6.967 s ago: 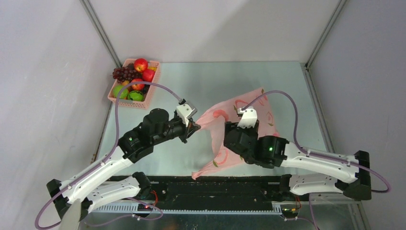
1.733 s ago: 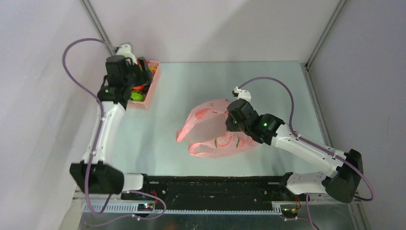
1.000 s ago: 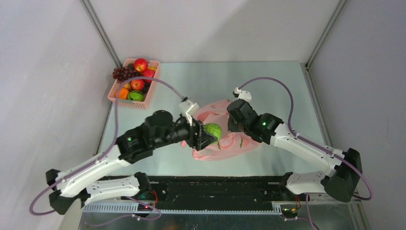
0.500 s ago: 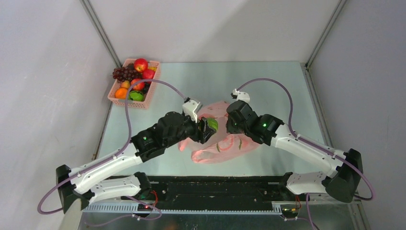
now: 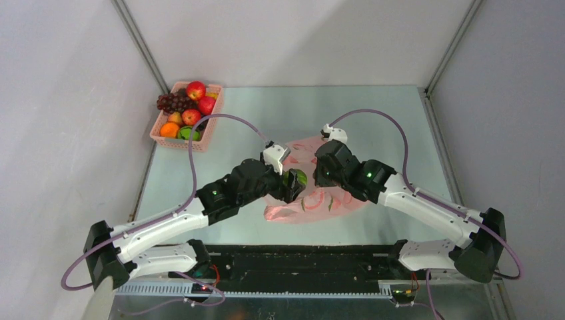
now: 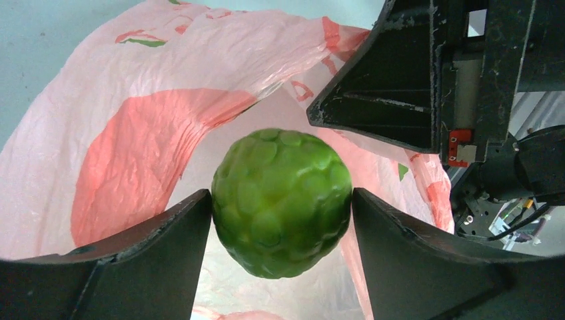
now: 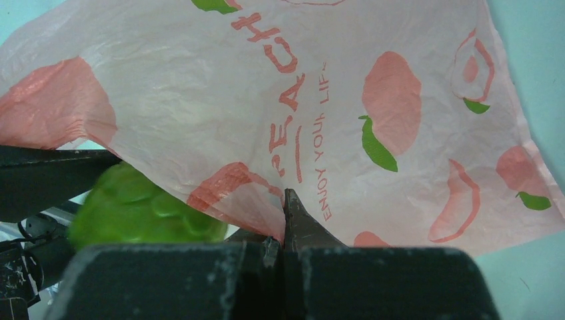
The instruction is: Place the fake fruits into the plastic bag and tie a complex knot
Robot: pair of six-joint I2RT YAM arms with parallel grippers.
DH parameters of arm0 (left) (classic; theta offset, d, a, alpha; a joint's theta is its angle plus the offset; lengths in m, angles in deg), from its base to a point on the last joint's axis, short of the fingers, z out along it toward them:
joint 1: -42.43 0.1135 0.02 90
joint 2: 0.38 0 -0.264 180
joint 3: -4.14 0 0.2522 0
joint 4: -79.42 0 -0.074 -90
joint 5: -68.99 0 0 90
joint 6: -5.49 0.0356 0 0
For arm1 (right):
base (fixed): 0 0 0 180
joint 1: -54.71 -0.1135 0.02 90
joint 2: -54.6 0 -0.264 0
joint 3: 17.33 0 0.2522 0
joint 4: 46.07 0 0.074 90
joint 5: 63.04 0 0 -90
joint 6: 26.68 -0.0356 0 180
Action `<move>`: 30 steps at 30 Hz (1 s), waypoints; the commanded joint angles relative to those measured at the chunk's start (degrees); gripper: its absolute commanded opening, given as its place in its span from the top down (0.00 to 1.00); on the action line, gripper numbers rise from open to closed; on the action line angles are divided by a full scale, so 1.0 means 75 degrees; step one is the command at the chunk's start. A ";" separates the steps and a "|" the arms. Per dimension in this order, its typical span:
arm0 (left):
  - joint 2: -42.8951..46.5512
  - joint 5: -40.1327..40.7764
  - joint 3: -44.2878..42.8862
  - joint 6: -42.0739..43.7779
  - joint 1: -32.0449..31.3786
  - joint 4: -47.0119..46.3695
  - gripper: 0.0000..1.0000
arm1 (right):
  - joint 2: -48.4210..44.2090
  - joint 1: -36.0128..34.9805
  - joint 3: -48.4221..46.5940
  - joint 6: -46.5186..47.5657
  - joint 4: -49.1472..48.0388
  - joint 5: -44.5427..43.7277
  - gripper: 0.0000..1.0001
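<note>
At the bag mouth: green bumpy fruit (image 6: 281,202) hangs between the fingers (image 6: 153,253) of the left gripper (image 6: 281,207). Both pads touch its sides, and the jaws stand wide. Pink film of the bag (image 6: 120,147) curves round behind and below it, so the fruit is inside the opening but not resting on anything.

Right gripper (image 7: 285,200): fingers closed tight, pinching the bag rim and holding it up. The rest of the bag lies on the table (image 5: 373,113).

Change: under two seconds ago the left arm was over at the basket (image 5: 202,139). A second ago it carried the fruit just left of the bag, half a second ago it was at the rim, and now it is past the rim. Right arm and lifted rim unchanged over that span. Whether the left grip is loosening I cannot tell.

Meaning: first fruit about ready to drop, and I see no other in the bag. Red apples (image 5: 196,89), grapes (image 5: 172,101) and a few more sit in the basket, well apart from the bag. Several trips left, knot not begun.

Print on bag, right wrist view: "PEACH", and beside it "ENJOY YOUR LIF", the end lost at a fold. Red letters among peach and green-leaf motifs
</note>
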 commanded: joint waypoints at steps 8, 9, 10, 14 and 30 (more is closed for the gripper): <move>0.0034 -0.0272 -0.0034 0.0179 0.0026 -0.0362 0.05 | -0.0159 -0.0003 -0.0174 -0.0094 -0.0113 0.0072 1.00; 0.0077 -0.0307 -0.0041 0.0217 0.0027 -0.0347 0.05 | -0.0156 0.0002 -0.0180 -0.0100 -0.0111 0.0072 1.00; 0.0106 -0.0378 -0.0042 0.0239 0.0029 -0.0343 0.05 | -0.0148 0.0000 -0.0180 -0.0103 -0.0108 0.0068 1.00; 0.0283 -0.1028 -0.0069 0.0575 0.0026 -0.0302 0.04 | -0.0139 0.0011 -0.0176 -0.0106 -0.0080 0.0035 1.00; 0.1265 -0.3867 -0.1653 0.1321 0.0989 0.1787 0.03 | -0.0254 0.0037 -0.0181 -0.0045 -0.0019 -0.0189 1.00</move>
